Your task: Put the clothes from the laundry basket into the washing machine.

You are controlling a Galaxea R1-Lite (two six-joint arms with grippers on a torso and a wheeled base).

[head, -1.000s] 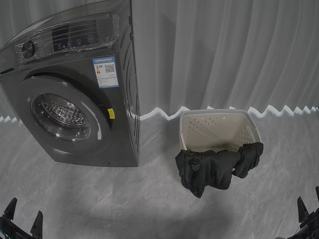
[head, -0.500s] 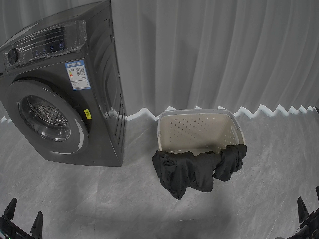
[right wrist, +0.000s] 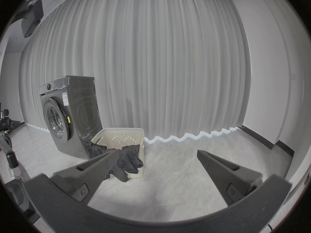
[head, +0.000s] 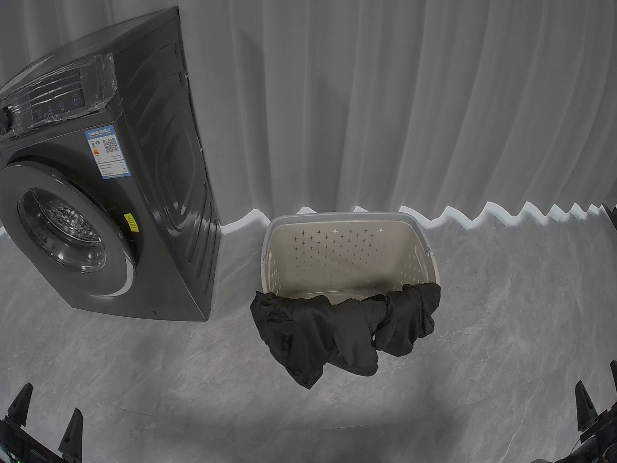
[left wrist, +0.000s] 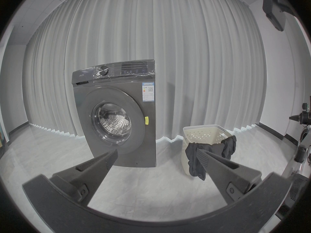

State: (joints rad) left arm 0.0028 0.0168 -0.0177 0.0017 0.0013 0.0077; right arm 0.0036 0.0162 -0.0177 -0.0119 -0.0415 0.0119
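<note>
A dark grey washing machine point(head: 96, 213) stands on the floor at the left, its round door point(head: 61, 229) closed. To its right sits a cream perforated laundry basket point(head: 340, 258). Black clothes point(head: 334, 332) hang over the basket's near rim and down its front. My left gripper point(head: 48, 413) is low at the near left, open and empty, well short of both. My right gripper point(head: 599, 393) is low at the near right, also open and empty. From the left wrist, the left gripper point(left wrist: 156, 152) faces the washing machine point(left wrist: 120, 114) and the basket point(left wrist: 207, 134). From the right wrist, the right gripper point(right wrist: 157, 152) faces open floor and the curtain, with the clothes point(right wrist: 128, 159) off to the left.
A white pleated curtain point(head: 385, 98) runs behind the machine and the basket. Grey stone-look floor point(head: 193, 381) stretches open between me and both. A narrow gap separates the machine's side from the basket.
The whole head picture has shifted left, so the camera has turned right. Basket, clothes and machine keep their places relative to each other. Both grippers stay open.
</note>
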